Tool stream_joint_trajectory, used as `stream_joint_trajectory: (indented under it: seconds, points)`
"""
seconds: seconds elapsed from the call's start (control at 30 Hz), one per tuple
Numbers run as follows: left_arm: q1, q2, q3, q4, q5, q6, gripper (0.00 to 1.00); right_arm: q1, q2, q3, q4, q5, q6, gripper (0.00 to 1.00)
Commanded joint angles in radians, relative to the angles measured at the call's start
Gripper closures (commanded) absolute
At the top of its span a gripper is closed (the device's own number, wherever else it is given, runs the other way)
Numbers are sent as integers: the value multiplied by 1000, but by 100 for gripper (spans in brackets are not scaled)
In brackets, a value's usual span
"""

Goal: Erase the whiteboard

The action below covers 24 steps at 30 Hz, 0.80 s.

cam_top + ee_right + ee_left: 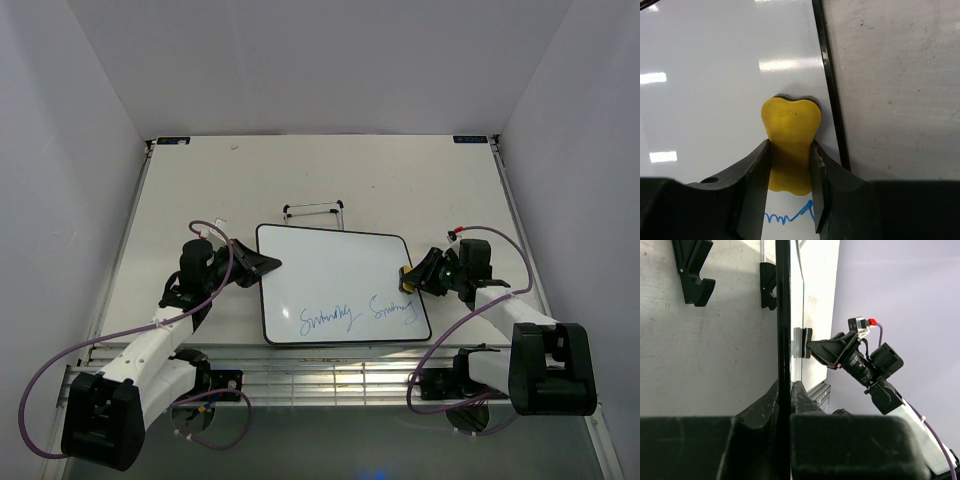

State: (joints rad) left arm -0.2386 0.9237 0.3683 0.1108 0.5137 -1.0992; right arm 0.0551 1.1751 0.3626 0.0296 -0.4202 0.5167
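The whiteboard (335,270) is held tilted, its left side raised off the table, glossy white with a thin black frame and blue cursive writing (355,315) along its near edge. My left gripper (268,265) is shut on the board's left edge; in the left wrist view the frame (783,315) runs edge-on between the jaws of that gripper (785,387). My right gripper (410,278) is shut on a yellow eraser (791,125) and presses it on the board (715,75) just inside the right frame. Blue writing (790,216) shows below the eraser, between the jaws of the right gripper (790,150).
A small silver wire stand (313,210) lies on the table just behind the board; its black parts (692,270) show in the left wrist view. A slotted metal rail (330,375) runs along the near edge. White walls (60,150) enclose the table.
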Motion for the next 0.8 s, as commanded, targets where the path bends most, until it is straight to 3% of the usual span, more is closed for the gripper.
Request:
stream_joint_trajectory:
  seconds: [0.0,0.33,0.77]
  points:
    - [12,-8,34,-8,-185,76,100,-21,60,-54,-145,23,-55,80]
    - [9,36,12,43,-149,59,100,23,38,24,-203,-68,-167,81]
    - [2,17,6,49,-195,33,100,599,-95,269,-273,69,-44,82]
